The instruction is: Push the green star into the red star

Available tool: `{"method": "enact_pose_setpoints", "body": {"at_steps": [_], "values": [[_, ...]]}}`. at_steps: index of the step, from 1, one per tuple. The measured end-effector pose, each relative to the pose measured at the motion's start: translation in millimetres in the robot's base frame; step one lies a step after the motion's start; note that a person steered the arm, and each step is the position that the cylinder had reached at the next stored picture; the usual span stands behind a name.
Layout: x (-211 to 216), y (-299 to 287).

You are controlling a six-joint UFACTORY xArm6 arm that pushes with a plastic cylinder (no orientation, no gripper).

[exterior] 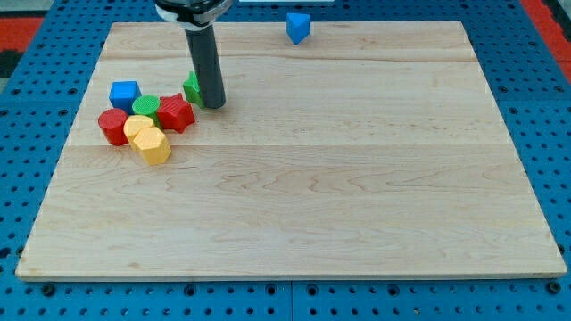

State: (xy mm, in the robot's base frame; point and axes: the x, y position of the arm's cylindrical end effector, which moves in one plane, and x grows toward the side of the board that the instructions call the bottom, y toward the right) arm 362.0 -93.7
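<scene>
Tip (215,104) resting on the wooden board (357,178), pressing against the green star (192,87) just at its left, half hidden by the rod. Red star (176,113) sitting just below-left of the tip, close beside the green star, touching a green cylinder (146,106) in the cluster. Blue block (298,27) lying well apart, up-right.

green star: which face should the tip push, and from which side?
Push the green star's upper-right face, coming from the view's top right. The red star lies just below-left of it, so that drives it in. My tip sits at the green star's right edge, slightly low.
</scene>
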Motion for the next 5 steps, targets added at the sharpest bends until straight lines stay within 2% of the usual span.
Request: {"method": "enact_pose_setpoints", "body": {"at_steps": [3,5], "values": [[-39.2,22.1],[-48.4,-28.0]]}}
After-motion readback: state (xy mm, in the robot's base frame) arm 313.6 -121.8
